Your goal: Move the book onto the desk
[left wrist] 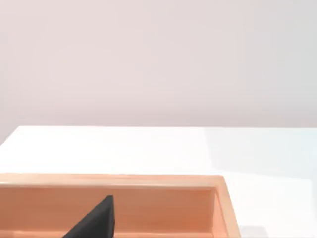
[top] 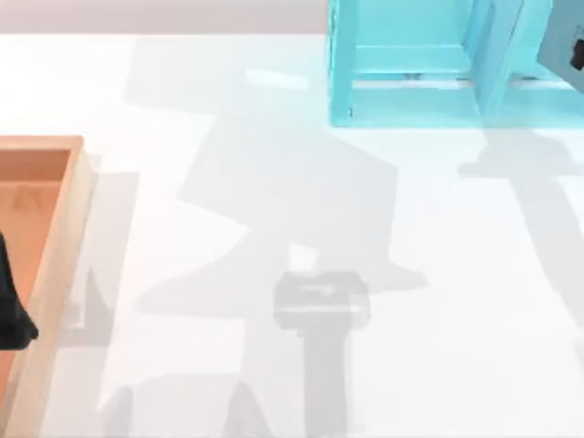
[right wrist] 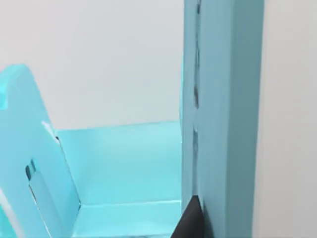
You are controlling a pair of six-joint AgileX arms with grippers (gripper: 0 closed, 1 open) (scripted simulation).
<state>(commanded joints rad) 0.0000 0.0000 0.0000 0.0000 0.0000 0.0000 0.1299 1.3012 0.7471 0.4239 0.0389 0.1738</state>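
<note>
At the desk's [top: 274,383] left edge, your left gripper [top: 11,310] hangs over the wooden tray [top: 50,265]; you cannot tell its finger state. Far right, your right gripper [top: 564,47] is at the cyan shelf unit [top: 411,87], one fingertip [right wrist: 190,220] touching the upright book [right wrist: 223,109]; its grip is unclear.

Bright, even light fills all three views. From above, the glossy white table [top: 274,365] carries soft grey shadows with angular outlines, spreading across its middle and along the right side, and a blurred grey reflection sits near the lower centre. A pale glare streak lies just left of the cyan shelf unit [top: 411,64]. The wooden tray [top: 55,237] casts a faint shadow to its right. Edges look soft throughout, slightly out of focus.
</note>
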